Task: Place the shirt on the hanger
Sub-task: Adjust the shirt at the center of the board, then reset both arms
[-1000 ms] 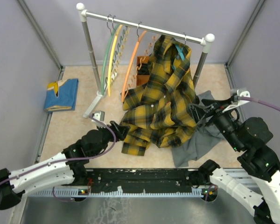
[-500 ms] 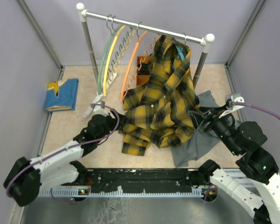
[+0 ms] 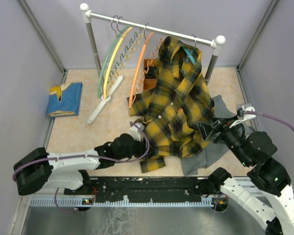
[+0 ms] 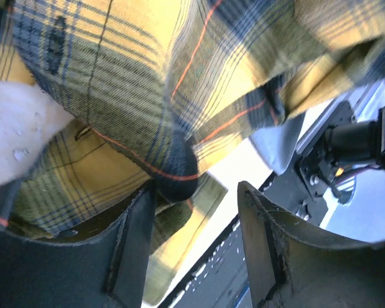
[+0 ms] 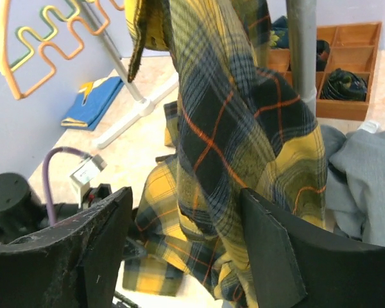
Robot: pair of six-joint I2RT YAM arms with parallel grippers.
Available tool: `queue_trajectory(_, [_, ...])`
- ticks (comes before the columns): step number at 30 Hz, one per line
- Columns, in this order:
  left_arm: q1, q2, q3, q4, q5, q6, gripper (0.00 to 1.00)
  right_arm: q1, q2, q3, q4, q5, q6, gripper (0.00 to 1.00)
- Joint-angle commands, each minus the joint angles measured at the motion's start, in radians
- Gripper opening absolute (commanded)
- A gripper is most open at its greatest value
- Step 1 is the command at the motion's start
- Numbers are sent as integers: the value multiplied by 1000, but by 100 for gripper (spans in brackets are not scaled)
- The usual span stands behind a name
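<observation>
Plaid shirt (image 3: 179,105) drapes from hanger (image 3: 189,54); left fingers (image 4: 131,250) and right fingers (image 5: 273,256) stand apart around its folds.

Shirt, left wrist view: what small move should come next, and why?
Probably open the left gripper further: its jaws stand open with a fold of the shirt between them, and the shirt's lower part sags below the hanger.

We see pale lavender walls (image 3: 29,49) closing in a beige speckled worktop (image 3: 73,129) on three sides. A garment rack (image 3: 137,23) of silver tubing with white corner knobs stands at the back. A compartmented wooden tray (image 5: 346,61) sits near its right post. The light is soft and even.
</observation>
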Motion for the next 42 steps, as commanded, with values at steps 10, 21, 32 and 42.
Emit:
queue_trajectory(10, [-91,-353,13,-479,-404,-100,86,-6,-89,-104,-202,51,285,99])
queue_trajectory(21, [-91,-532,200,-954,-498,-92,99,-6,-206,-221,-219,-35,343,99])
queue_trajectory(32, [-90,-567,305,-1135,-609,-78,99,-6,-334,-226,-211,33,326,99])
queue_trajectory(42, [-91,-567,304,-1135,-657,-31,99,-6,-344,-215,-216,44,322,99])
